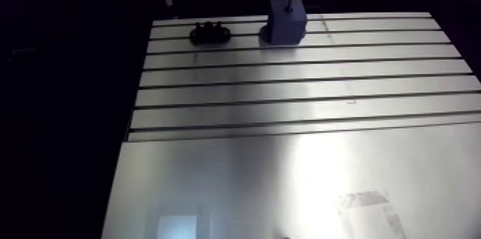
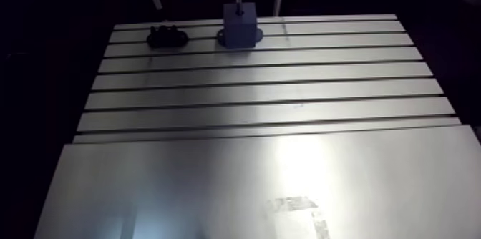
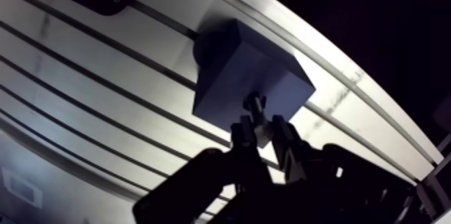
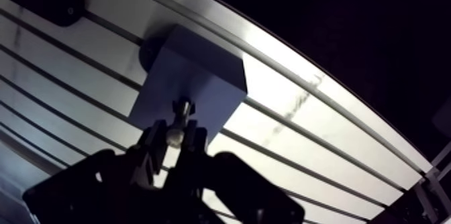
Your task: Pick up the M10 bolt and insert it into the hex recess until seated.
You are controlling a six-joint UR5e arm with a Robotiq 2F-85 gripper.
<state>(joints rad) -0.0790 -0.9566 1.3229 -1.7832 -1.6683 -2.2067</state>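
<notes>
Wrist view shows the claw [image 3: 262,131] pinching the bolt [image 3: 255,104], its tip lost against the blue block [image 3: 231,72].

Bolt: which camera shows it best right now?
The wrist view. The bolt shows close up, pinched between the gripper's fingers, above the blue block. In the arm view only the dark gripper over the block appears, far off; the bolt cannot be made out there.

The silvery bolt [image 3: 256,108], clamped in the pincer [image 3: 263,131], points at the blue block [image 3: 231,66] top face.
</notes>
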